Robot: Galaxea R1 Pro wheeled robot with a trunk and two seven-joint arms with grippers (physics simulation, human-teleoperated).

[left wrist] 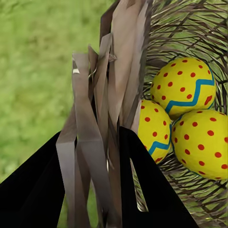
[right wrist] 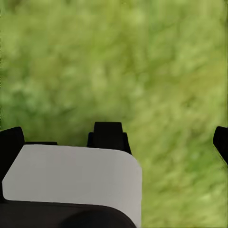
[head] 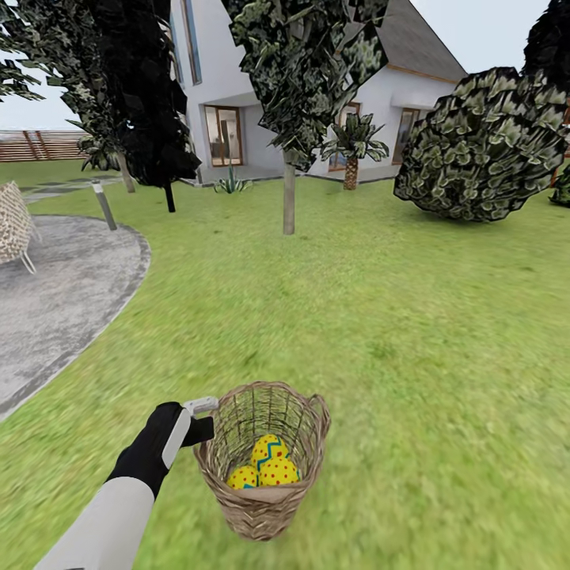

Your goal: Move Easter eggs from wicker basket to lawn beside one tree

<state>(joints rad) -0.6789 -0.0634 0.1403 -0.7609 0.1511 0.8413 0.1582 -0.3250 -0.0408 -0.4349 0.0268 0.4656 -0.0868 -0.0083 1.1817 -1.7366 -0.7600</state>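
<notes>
One wicker basket hung above the lawn nearest the robot, holding all three Easter eggs bunched touching at its bottom, and the left hand pinched the basket's wall at the rim, one finger inside beside the eggs and the other outside. The right hand hung over bare grass with its fingers spread apart. Farther off, past the curved edge of a grey paved path, one pale-trunked tree rose from the lawn, with one round bush to its right and a white house behind.
</notes>
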